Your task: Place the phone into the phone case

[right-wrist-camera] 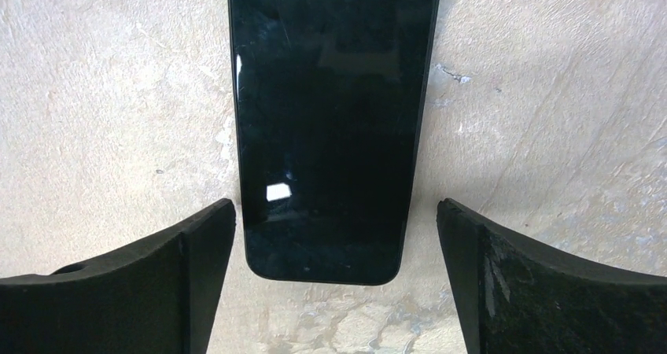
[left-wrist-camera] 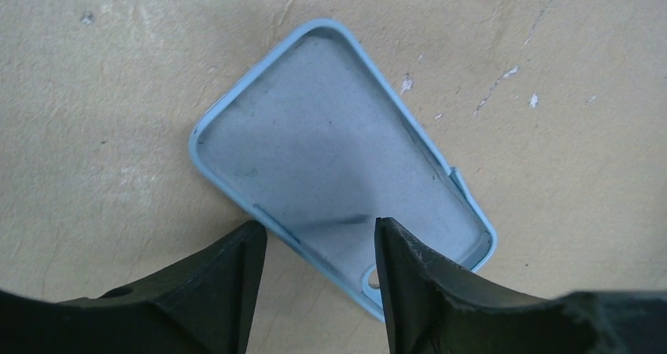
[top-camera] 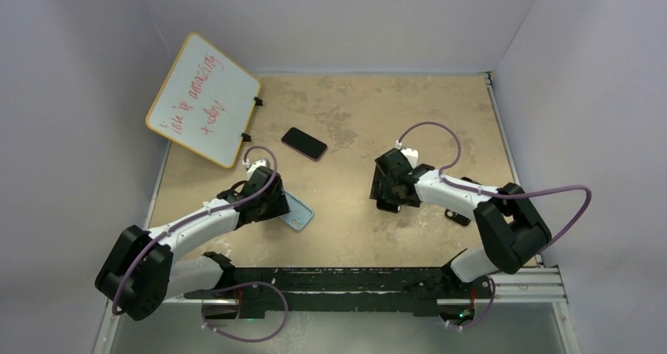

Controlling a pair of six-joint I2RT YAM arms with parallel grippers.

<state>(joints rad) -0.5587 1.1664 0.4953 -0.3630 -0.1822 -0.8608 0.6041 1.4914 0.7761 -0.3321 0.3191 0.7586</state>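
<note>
Looking through the left wrist camera, I see the light blue silicone phone case (left-wrist-camera: 330,134) lying hollow side up on the scuffed tan tabletop (left-wrist-camera: 566,134). The left gripper (left-wrist-camera: 318,226) hangs over its camera-cutout end, jaws partly apart with the case's long side rim between them. One fingertip sits at the case's rim and the other over its floor; I cannot tell whether either touches.

On the right wrist camera, a glossy black slab phone (right-wrist-camera: 330,118) lies flat, screen up. The right gripper (right-wrist-camera: 334,204) straddles its near end with jaws spread wide, bare table showing on both sides.

From above, a dark phone with a reddish edge (top-camera: 304,143) lies near the white board with red writing (top-camera: 203,98), well apart from both grippers. It is not the same handset.
</note>
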